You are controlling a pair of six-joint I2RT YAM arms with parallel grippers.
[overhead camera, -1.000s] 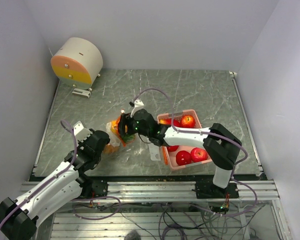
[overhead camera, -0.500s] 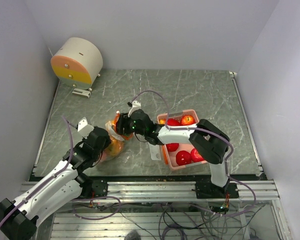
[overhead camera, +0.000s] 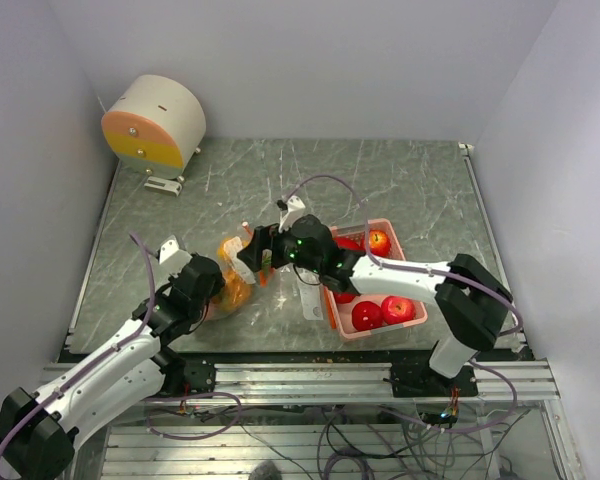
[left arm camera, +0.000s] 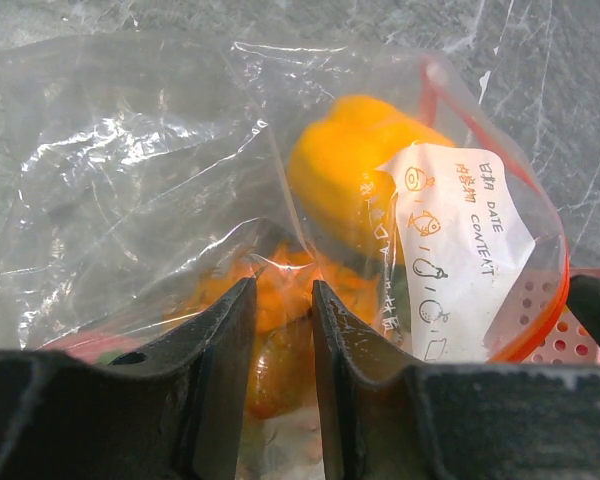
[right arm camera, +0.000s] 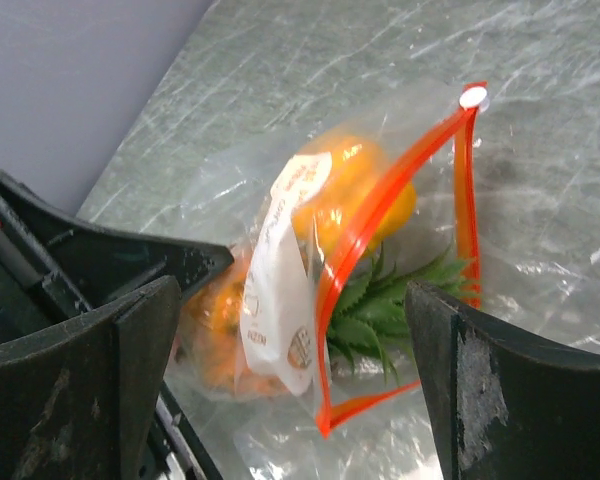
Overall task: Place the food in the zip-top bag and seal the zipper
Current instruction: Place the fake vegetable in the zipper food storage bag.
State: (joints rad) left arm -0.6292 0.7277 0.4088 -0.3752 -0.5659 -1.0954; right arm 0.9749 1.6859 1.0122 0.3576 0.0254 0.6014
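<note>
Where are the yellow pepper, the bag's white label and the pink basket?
pepper (left arm camera: 348, 165), left wrist view, its upper side
label (left arm camera: 462, 250), left wrist view, its middle
basket (overhead camera: 380, 332), top view, its near rim

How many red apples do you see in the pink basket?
3 red apples in clear view: one at the far right corner of the pink basket, two side by side at its near end. Red patches beside the right arm suggest more hidden beneath it.
</note>
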